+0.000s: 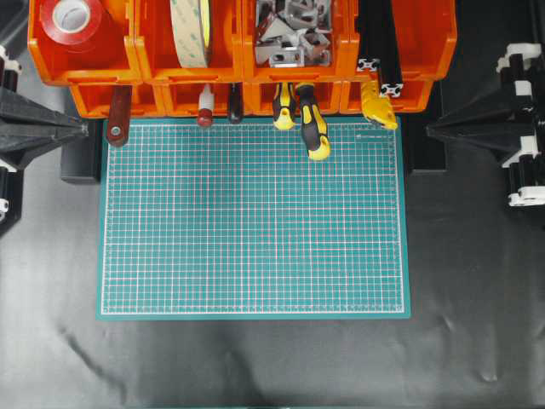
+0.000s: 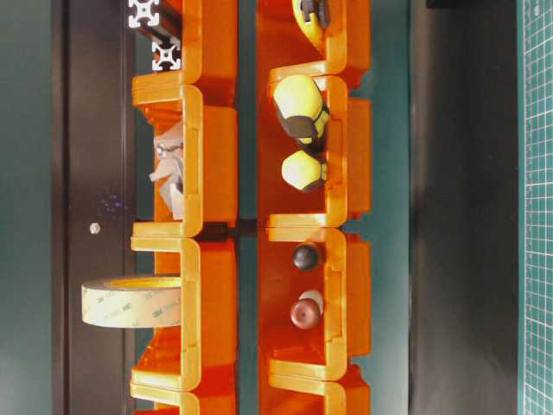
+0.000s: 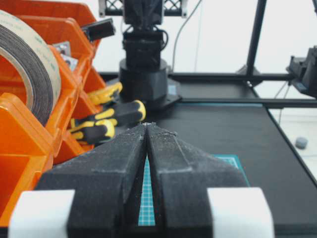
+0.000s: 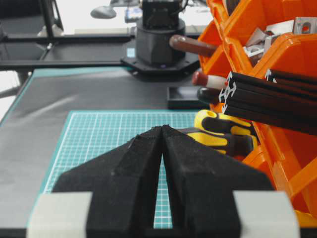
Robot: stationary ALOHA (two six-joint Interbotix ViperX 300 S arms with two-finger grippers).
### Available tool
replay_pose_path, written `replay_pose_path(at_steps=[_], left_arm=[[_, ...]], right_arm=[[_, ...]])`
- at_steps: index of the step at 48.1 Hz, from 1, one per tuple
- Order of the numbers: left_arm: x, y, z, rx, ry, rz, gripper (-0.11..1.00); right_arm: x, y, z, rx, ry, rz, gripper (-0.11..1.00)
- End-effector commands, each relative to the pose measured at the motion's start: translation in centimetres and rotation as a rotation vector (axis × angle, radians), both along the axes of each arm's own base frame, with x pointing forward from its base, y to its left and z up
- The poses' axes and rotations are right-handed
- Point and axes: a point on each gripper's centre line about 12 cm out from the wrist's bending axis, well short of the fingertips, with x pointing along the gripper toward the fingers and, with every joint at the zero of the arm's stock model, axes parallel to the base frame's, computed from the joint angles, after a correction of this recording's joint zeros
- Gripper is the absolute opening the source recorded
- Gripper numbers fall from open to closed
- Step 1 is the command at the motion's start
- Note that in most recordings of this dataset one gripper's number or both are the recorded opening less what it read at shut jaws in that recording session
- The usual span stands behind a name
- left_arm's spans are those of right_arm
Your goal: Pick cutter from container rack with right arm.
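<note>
Jaws on both arms are clenched with nothing inside. From overhead, the right arm (image 1: 490, 128) waits at the right edge, and the cutter (image 1: 377, 104) pokes out of the container rack (image 1: 426, 38) at its right end. It looks light, stiff, slippery plastic; pinch its ribbed middle.

Right wrist view: the right gripper (image 4: 162, 130) is pinched tight, the rack on its right.

Left wrist view: the left gripper (image 3: 147, 126) is pinched tight too.

The cutter (image 1: 377, 104) was a chunky, yellow-and-black plastic knife lying in the rightmost lower bin of the container rack (image 1: 153, 61), its tapered end poking out over the bin's front lip onto the far right corner of the green mat. The rack itself was bright orange plastic, two tiers of open bins stretched across the far edge of the tabletop. The right arm's claw (image 4: 162, 130) (black, pointed, with white fittings) was pressed shut and held nothing, well apart from the cutter.
</note>
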Motion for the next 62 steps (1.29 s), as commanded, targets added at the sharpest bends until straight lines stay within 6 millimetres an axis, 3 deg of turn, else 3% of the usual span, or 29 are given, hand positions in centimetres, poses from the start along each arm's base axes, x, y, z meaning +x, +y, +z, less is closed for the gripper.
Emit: replay_pose_path(at_steps=[1, 6, 17, 28, 35, 42, 62], left_arm=[[0.5, 0.2, 0.6, 0.019, 0.014, 0.007, 0.06], [0.8, 0.1, 2.1, 0.018, 0.003, 0.003, 0.01], [0.5, 0.1, 4.8, 0.026, 0.012, 0.006, 0.01], [0.1, -0.1, 4.7, 0.019, 0.067, -0.005, 0.01], [0.2, -0.1, 4.5, 0.019, 0.075, -0.004, 0.01], [0.3, -0.3, 4.5, 0.017, 0.072, -0.012, 0.01], [-0.4, -0.6, 5.2, 0.016, 0.050, -0.028, 0.01]], right_arm=[[0.3, 0.0, 0.4, 0.023, -0.011, -0.002, 0.02], [0.4, 0.1, 0.5, 0.038, -0.005, 0.000, 0.00], [0.7, 0.2, 2.4, 0.083, 0.079, -0.001, 0.00], [1.6, 2.0, 6.0, 0.059, 0.268, 0.072, 0.00], [2.9, 3.6, 7.1, 0.004, 0.419, 0.131, 0.00], [4.0, 3.9, 8.3, -0.108, 0.593, 0.112, 0.00], [6.8, 4.6, 7.6, -0.377, 0.840, -0.048, 0.00]])
